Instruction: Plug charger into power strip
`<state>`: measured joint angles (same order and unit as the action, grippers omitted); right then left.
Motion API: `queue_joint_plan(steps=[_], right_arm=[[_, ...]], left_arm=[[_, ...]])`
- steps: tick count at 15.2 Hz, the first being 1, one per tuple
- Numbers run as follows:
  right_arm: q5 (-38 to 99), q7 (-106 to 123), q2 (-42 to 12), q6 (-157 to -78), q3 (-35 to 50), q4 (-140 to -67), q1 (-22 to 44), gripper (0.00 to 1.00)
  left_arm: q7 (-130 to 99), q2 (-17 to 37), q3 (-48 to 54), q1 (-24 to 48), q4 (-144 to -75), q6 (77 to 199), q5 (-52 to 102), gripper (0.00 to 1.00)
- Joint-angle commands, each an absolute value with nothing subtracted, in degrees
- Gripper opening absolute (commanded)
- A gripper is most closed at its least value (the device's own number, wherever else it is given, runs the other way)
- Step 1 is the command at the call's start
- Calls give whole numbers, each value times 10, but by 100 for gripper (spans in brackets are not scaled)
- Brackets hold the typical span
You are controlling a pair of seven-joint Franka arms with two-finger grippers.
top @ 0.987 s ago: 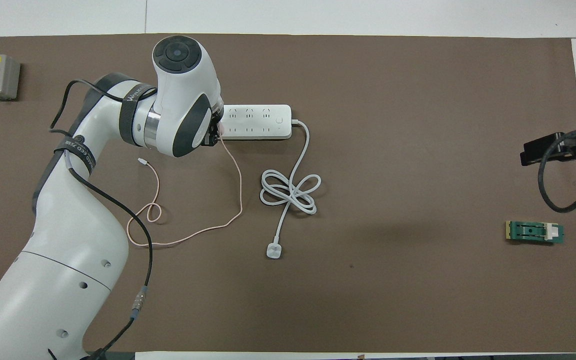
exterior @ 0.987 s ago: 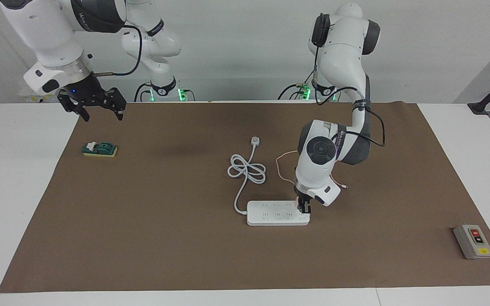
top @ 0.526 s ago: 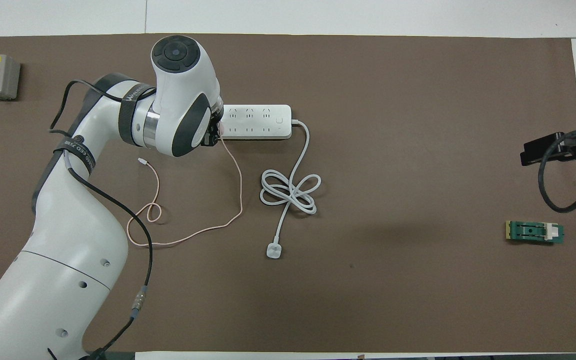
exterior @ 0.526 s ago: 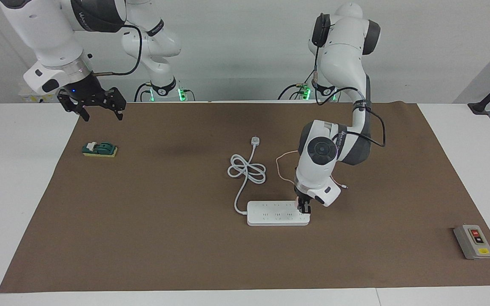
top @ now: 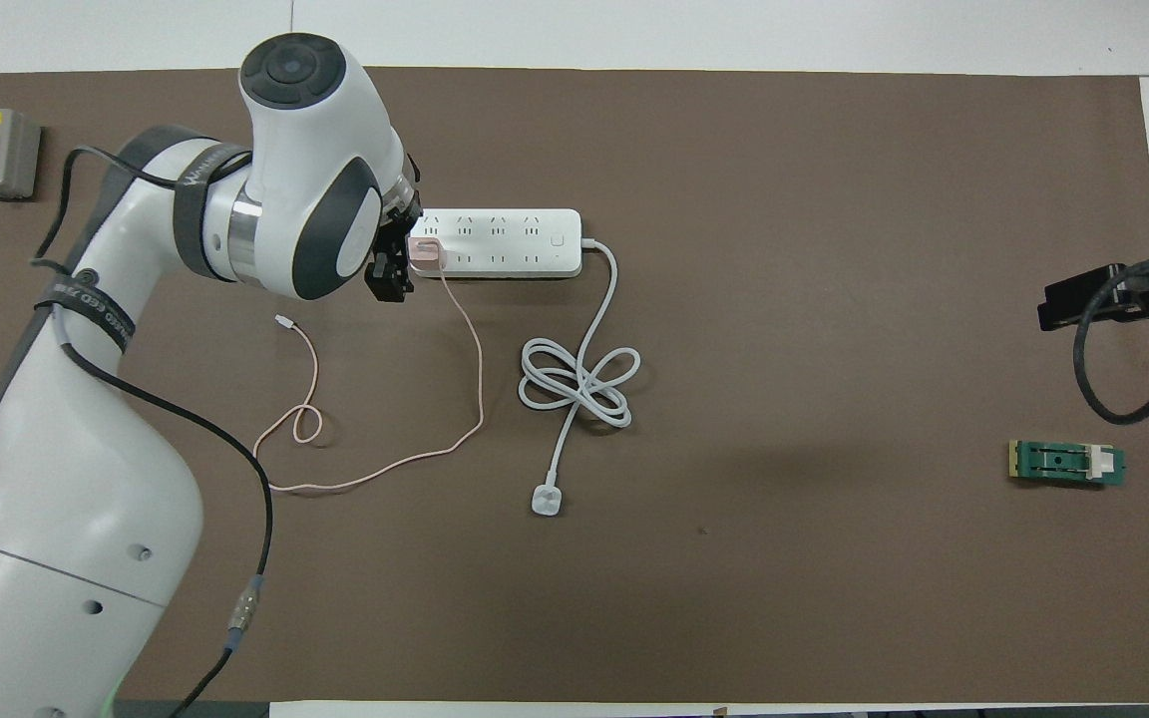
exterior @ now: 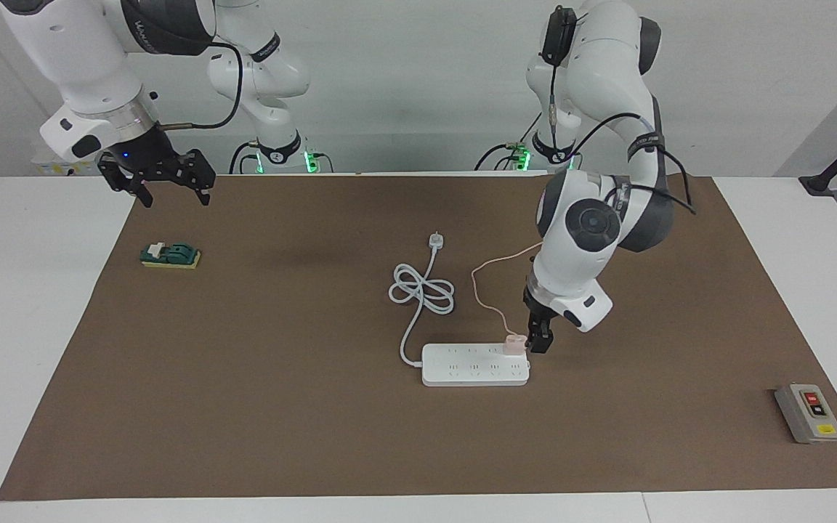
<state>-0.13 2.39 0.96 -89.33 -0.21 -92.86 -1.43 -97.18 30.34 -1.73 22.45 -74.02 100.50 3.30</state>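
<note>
Closest to the robots, the right gripper (exterior: 171,196) waits in the air over the edge of the brown mat (exterior: 280,407) at the right arm's end. Its fingers are spread and hold nothing, above a small green switch block (exterior: 170,255).

Farther out, mid-table, are the strip's white plug (exterior: 434,240) and its looped cord (exterior: 422,290). Beside them the thin pink cable (exterior: 487,290) runs away from the robots to the charger (exterior: 514,343).

The charger stands upright on the power strip (exterior: 462,367). It is in the end socket toward the left arm's end, on the row nearer the robots. Its cable side faces the robots and its prongs presumably point down into the strip. How deep they sit cannot be told.

The strip's long axis runs across the table from one arm's end toward the other.

The left gripper (exterior: 539,341) hangs just beside the charger, over the strip's end toward the left arm's side. It is raised a little, its fingers are apart, and it is clear of the cube. It is by far the nearer hand, so any final press or retreat would be its job.

Farthest out, at the left arm's end, is a grey button box (exterior: 809,412).
</note>
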Motion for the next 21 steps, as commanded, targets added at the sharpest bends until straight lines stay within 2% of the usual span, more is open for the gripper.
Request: queue_joint_plan(steps=[1, 6, 11, 15, 19, 21], right_arm=[[9, 20, 20, -895, 4, -939, -24, 100], [9, 20, 20, -895, 4, -939, -23, 100], [9, 20, 20, -895, 4, -939, -19, 100], [9, 20, 20, -895, 4, -939, -19, 100], [9, 20, 20, -895, 4, -939, -19, 100], [9, 20, 20, -895, 4, -939, -19, 100]], left_arm=[[-894, 275, -18, 191, -726, 970, 40, 100], [-644, 229, -18, 115, -708, 938, 9, 100], [-383, 207, -14, 56, -716, 937, -29, 100], [-200, 152, -13, -5, -754, 911, -29, 100], [-105, 100, -14, -16, -753, 838, -26, 100], [-84, 67, -9, -33, -784, 838, -26, 100]])
